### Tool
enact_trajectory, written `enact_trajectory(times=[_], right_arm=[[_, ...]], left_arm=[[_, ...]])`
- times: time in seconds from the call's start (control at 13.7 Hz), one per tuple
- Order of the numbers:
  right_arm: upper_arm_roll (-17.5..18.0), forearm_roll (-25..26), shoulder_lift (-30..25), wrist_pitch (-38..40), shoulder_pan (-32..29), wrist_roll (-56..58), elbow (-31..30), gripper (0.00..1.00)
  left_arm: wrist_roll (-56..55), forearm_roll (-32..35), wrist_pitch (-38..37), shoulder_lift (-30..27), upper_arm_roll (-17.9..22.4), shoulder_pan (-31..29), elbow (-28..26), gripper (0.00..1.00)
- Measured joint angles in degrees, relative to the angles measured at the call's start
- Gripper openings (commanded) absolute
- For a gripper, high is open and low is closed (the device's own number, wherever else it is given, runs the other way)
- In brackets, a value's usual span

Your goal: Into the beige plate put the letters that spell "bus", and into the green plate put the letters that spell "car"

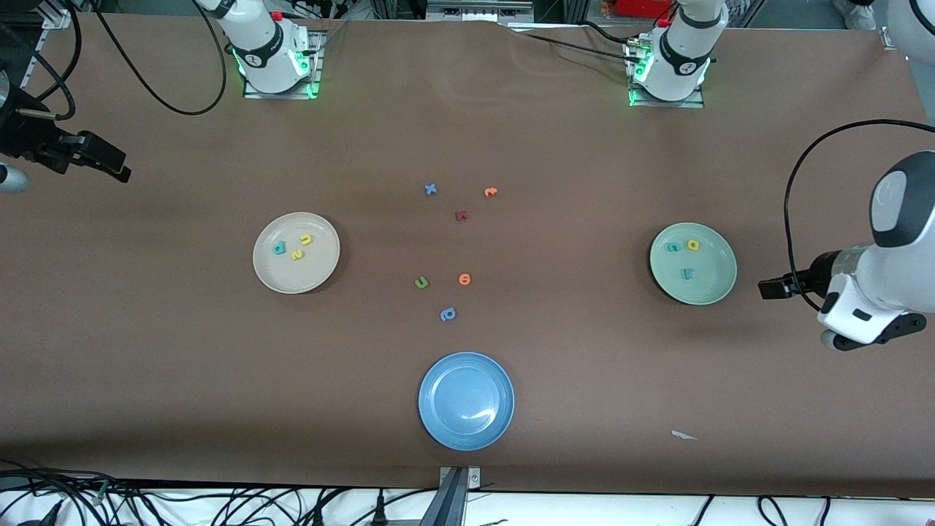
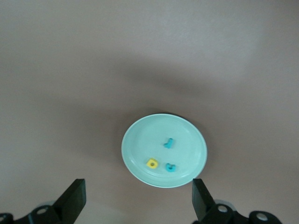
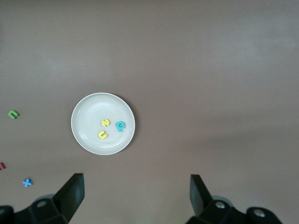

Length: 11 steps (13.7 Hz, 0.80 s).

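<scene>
**Both plates filled, right arm waiting**

The beige plate (image 1: 264, 272) holds the teal b (image 1: 279, 248), yellow u (image 1: 306, 239) and yellow s (image 1: 297, 254). The green plate (image 1: 712, 288) holds the teal c (image 1: 674, 247), yellow a (image 1: 692, 245) and teal r (image 1: 687, 273). The left gripper (image 1: 763, 289) is still moving and the right gripper (image 1: 120, 169) waits at the table's end, both with fingers wide, holding nothing.

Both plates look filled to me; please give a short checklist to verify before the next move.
1. Beige plate holds teal b, yellow u, yellow s: ok.
2. Green plate holds teal c, yellow a, teal r: ok.
3. Left gripper open, holding nothing: ok.
4. Right gripper open, holding nothing: ok.
5. Blue plate has no letters: ok.
</scene>
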<state>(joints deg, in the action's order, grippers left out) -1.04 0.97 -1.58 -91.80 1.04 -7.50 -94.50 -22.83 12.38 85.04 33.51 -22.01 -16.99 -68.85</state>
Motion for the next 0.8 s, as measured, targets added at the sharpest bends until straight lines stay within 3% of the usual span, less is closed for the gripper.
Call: enact_trajectory(times=[0.22,0.36,0.58,0.8], right_arm=[[0.0,0.0,0.0,0.07,0.0,0.0,0.0,1.0],[0.0,0.0,0.0,0.1,0.0,0.0,0.0,1.0],[0.0,0.0,0.0,0.12,0.01,0.0,0.0,1.0],[0.0,0.0,0.0,0.13,0.01,0.0,-0.01,1.0]], left_arm=[[3.51,-10.66,-0.6,-2.03,15.83,10.33,2.49,1.0],[5.44,-15.8,-0.65,-3.75,23.79,15.82,2.63,1.0],[7.16,-17.01,-0.03,-6.38,26.35,17.97,1.7,1.0],[7.74,-17.02,8.09,-12.23,26.36,18.31,-7.22,0.99]])
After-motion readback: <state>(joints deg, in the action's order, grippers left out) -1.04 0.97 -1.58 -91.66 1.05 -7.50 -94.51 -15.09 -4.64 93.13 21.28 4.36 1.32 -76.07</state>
